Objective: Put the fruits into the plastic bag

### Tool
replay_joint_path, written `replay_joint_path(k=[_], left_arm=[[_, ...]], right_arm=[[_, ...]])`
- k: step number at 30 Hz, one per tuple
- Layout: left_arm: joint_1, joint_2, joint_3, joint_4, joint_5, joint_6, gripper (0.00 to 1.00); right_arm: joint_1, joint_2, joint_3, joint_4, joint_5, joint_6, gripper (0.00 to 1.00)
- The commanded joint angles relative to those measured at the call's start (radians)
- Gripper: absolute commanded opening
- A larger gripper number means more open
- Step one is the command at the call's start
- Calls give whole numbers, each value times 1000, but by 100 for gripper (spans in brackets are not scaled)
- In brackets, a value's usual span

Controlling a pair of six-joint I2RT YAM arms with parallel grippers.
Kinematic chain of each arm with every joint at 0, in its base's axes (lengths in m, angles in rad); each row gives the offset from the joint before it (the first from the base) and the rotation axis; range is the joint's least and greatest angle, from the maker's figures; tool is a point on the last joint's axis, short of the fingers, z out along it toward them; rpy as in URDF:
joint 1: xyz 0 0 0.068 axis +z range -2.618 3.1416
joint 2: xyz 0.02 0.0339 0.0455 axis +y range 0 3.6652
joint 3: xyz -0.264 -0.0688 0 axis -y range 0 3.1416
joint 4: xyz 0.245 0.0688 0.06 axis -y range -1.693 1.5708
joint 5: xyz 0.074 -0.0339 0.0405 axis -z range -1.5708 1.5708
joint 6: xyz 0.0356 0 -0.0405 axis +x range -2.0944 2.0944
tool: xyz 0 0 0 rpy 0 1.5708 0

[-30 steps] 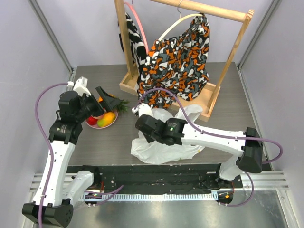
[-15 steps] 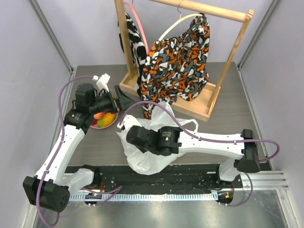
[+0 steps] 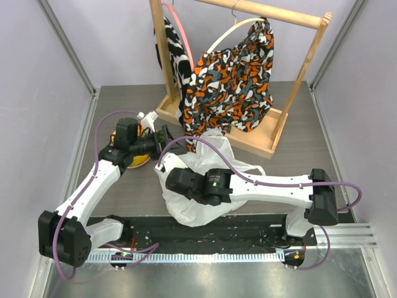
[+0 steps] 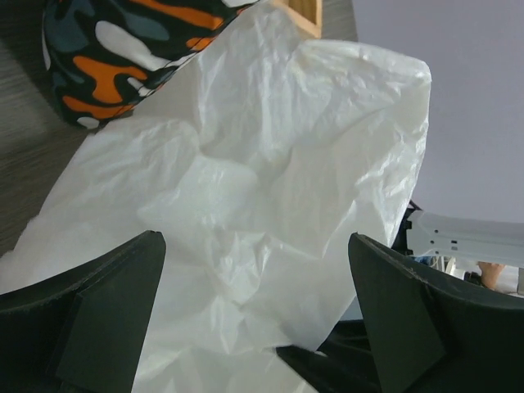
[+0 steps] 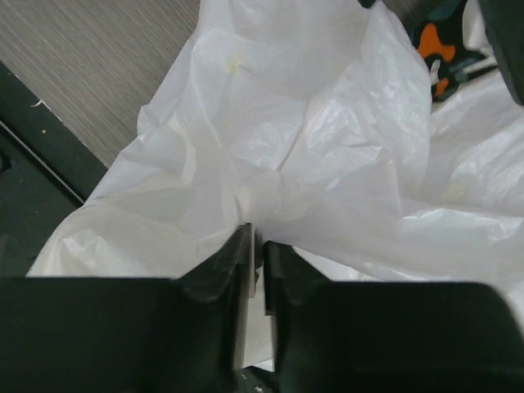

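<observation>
Shifted since a second back: plastic bag [image 3: 186,208] moved only slightly, toward near edge of table [image 3: 298,124]; left arm swung off the fruits and across to the bag. Now sitting mid near edge, just in front of wooden rack [image 3: 260,146], crumpled, mouth not clearly open. Right gripper [image 5: 255,241] jaws narrow, pinching a fold of film. Left gripper [image 4: 254,241] jaws wide, empty, hovering right at upper bag edge, no contact visible. Fruits [image 3: 138,162] only partly visible toward left edge, tucked under left arm, outside the bag. Progress estimate: none bagged as far as can be seen; opening not yet prepped. Left to do: spread mouth, then fetch and drop each fruit.
</observation>
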Motion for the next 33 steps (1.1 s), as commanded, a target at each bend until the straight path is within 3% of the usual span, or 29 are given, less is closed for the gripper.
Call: replay_joint_path(k=[1, 3, 6, 13, 14, 20, 33], left_arm=[[-9, 3, -24, 38, -55, 43, 100], [-11, 4, -52, 38, -68, 51, 100], [-11, 6, -90, 37, -79, 51, 100], [-11, -37, -152, 26, -141, 68, 100], [-11, -45, -156, 17, -147, 71, 100], [-11, -65, -181, -5, -179, 83, 100], [-11, -108, -201, -51, -199, 114, 100]], right_arm=[[-24, -35, -10, 23, 50, 47, 37], [-48, -38, 17, -3, -15, 73, 56], [-85, -26, 100, -75, -137, 105, 65], [-157, -105, 229, -217, -269, 252, 69], [-193, -131, 223, -217, -285, 277, 75], [-450, -250, 157, -215, -378, 421, 75], [-692, -158, 120, -165, -435, 268, 77]])
